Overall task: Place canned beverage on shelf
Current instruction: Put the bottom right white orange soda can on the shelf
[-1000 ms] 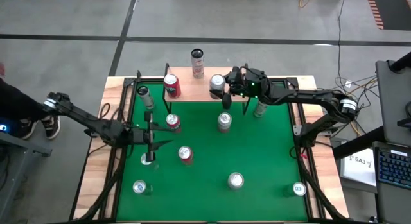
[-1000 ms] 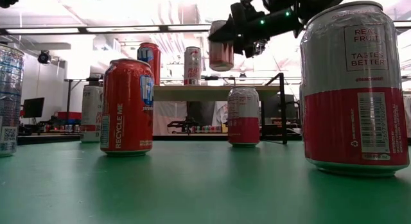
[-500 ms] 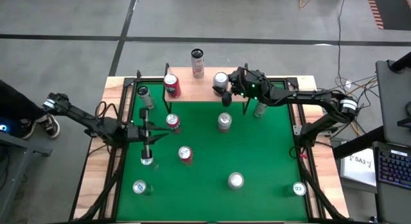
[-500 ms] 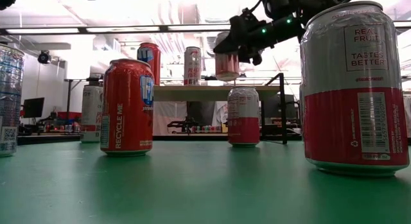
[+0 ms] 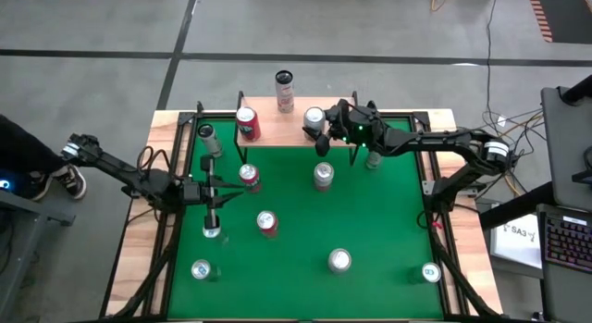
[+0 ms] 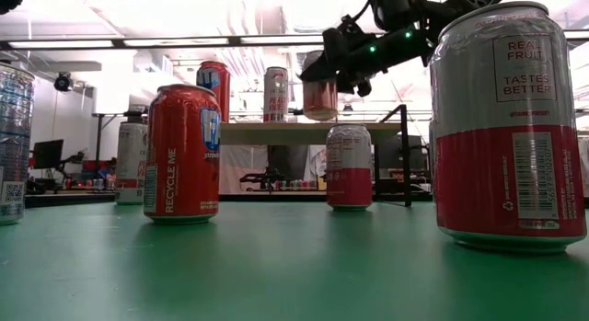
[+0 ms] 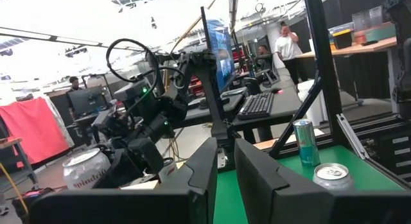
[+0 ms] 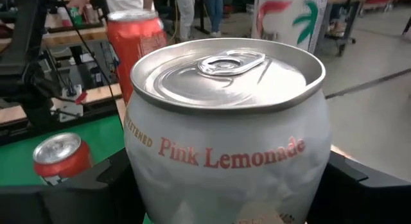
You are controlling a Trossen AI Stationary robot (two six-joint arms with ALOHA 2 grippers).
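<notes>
Right gripper (image 5: 326, 126) clamps a pink lemonade can (image 5: 314, 119) by its sides, at or just above the shelf (image 5: 287, 129) top near its right end, along the table's far edge. Left gripper (image 5: 215, 192), shut on nothing visible, hovers near the left edge.

Can looks light, rigid, thin-walled, slick; mid-body side grip suits. Two other cans on the shelf; nine on the green table (image 5: 388, 221).

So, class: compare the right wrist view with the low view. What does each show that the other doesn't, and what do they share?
Only the right wrist view shows the held can's pull-tab top and its "Pink Lemonade" lettering.

Only the low view shows that can just above the shelf, the right hand gripping it from the side, and a big pink-and-silver can up close.

Both show the held can, plus a red can and a tall can beyond it.
</notes>
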